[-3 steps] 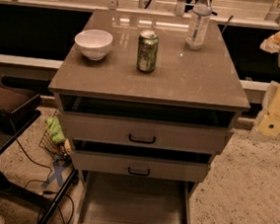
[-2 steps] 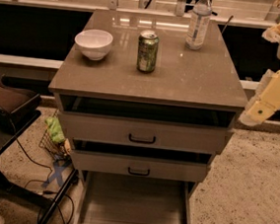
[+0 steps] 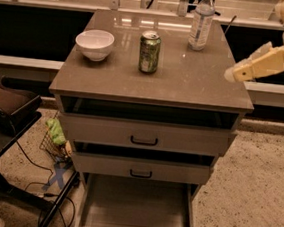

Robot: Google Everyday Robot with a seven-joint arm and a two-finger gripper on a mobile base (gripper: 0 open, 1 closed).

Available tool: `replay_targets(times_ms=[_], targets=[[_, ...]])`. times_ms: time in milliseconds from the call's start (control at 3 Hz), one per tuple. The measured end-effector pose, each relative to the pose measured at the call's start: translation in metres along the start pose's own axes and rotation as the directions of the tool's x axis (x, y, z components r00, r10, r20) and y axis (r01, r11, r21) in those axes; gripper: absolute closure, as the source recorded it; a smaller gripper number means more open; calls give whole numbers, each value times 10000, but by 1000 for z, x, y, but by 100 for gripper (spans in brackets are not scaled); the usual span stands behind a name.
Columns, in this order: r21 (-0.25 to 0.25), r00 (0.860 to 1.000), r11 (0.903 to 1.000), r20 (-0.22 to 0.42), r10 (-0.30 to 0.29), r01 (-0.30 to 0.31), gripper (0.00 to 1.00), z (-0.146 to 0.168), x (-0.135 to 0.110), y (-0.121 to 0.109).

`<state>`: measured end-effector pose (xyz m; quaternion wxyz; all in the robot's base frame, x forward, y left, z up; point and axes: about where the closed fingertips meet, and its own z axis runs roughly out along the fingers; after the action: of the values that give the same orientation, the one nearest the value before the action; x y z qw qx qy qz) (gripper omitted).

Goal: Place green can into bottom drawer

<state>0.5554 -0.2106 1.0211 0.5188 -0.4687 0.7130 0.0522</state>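
The green can stands upright near the middle of the grey-brown cabinet top, between a white bowl and a clear bottle. The bottom drawer is pulled out at the foot of the cabinet, and its pale floor is bare. My gripper is the tip of the cream-coloured arm that reaches in from the right. It hovers over the right edge of the cabinet top, well to the right of the can and apart from it. It holds nothing that I can see.
A white bowl sits left of the can and a clear plastic bottle stands at the back right. Two upper drawers with black handles are slightly ajar. A dark stand, a wire basket and cables are on the left.
The arm has swung up and to the left, from beside the cabinet's right side to over its right top edge. The can, the bowl, the bottle and the drawers have not moved.
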Motion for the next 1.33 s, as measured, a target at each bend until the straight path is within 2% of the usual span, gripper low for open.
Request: replay_targets(times_ms=[333,667,1000,1333], targets=[[526,9987,9985,484,153,-178,0,2,-21,-11],[583,9993,9981,324,184,-203,0,0,-18,-12],[468,9950,9965,755,652,-688,0,26,-19,-16],[-91,9669,9892,2101,1448,-1461,0,109,-25,-26]])
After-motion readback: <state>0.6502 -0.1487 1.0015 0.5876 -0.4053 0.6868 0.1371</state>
